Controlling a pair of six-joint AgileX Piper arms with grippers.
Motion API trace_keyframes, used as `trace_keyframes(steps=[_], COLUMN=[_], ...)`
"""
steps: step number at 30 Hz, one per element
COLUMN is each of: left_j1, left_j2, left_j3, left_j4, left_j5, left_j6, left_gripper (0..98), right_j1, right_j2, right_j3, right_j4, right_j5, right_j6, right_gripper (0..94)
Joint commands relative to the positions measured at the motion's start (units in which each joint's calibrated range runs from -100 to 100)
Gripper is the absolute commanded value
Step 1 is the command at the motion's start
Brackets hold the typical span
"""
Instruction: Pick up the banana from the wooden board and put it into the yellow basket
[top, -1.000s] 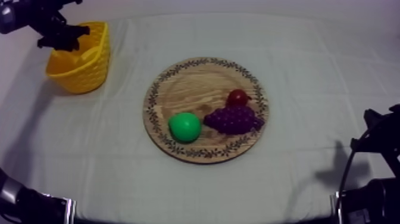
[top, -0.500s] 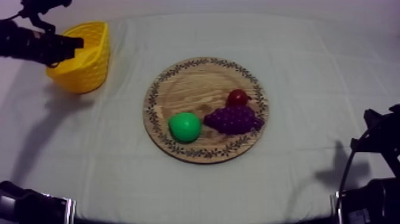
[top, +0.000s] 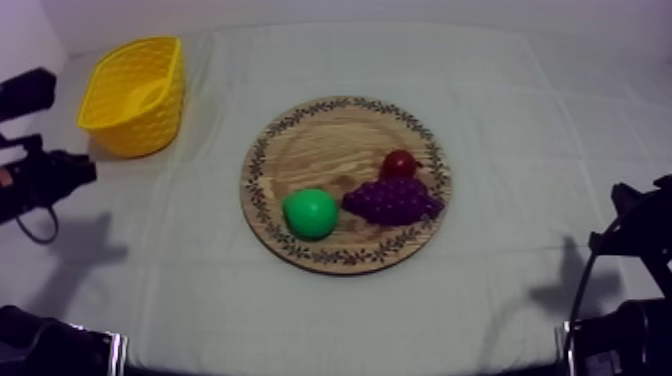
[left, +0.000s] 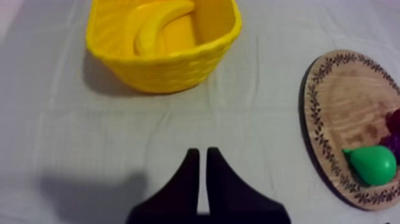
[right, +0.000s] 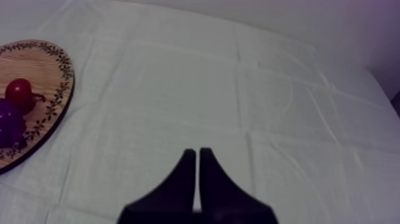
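Note:
The banana lies inside the yellow basket, which stands at the table's far left; the banana's pale curve shows inside it. My left gripper is shut on nothing and hovers over bare cloth on the near side of the basket; from above, it sits at the left edge. The round wooden board holds a green pear, purple grapes and a small red fruit. My right gripper is shut over bare cloth, right of the board.
My right arm rests at the lower right edge of the table. The board's rim and the pear lie beside the left gripper's path. Wide cloth stretches between basket and board.
My left arm has drawn back from above the basket, moving toward the near left edge. The banana stays in the basket. The right arm has not moved.

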Motion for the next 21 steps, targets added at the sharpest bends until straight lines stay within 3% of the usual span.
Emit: trace_keyframes(steps=[1, 10, 21], left_j1=[-0.68, -4.12, -3.45], left_j2=[-10.82, -30.34, -42.08], left_j3=[5.85, 16.36, 22.16], left_j4=[0.09, 0.24, -0.32], left_j5=[-0.27, 2.1, 4.04], left_j6=[-1.33, -3.69, -4.19], left_gripper=[3.1, 0.2, 0.1], right_j1=[0.02, 0.02, 0.02], right_j2=[-0.02, -0.02, -0.02], right_j3=[-0.03, -0.03, -0.03], right_j4=[0.02, 0.02, 0.02], right_j5=[-0.03, -0.03, -0.03], right_j6=[0.04, 0.04, 0.05], right_gripper=[0.3, 0.3, 0.3])
